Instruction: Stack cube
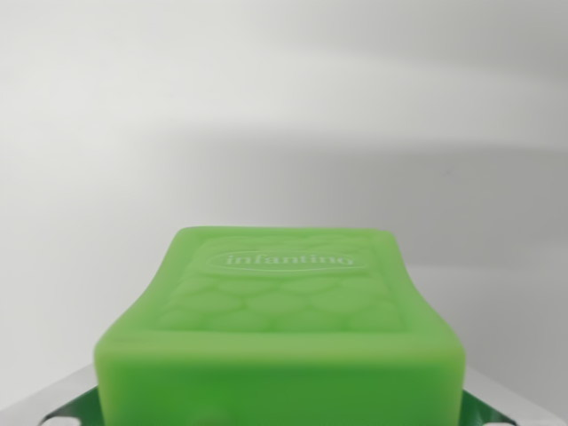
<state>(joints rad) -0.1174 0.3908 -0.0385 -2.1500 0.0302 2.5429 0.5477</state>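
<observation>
From the wrist camera I see one thing that fills the lower middle of the frame: a bright green cube (284, 319), soft-looking, with rounded edges. Its upper face carries a raised oval with the word "infantino" and a pattern of embossed scales below it.

Going left to right with the cube as my landmark: at its lower left corner a shiny metallic strip (55, 410) shows, picking up a green reflection where it meets the cube. The cube itself sits centred, its near face cut off by the bottom edge of the frame, very close to the lens. At its lower right corner a matching shiny strip (508, 410) appears, also tinted green. These may be parts of the hand, but I cannot tell whether the hand is open, closed or gripping the cube.

Behind and above the cube lies only a pale grey-white surface (284, 115) with soft shading; I cannot tell whether it is tabletop or wall.
</observation>
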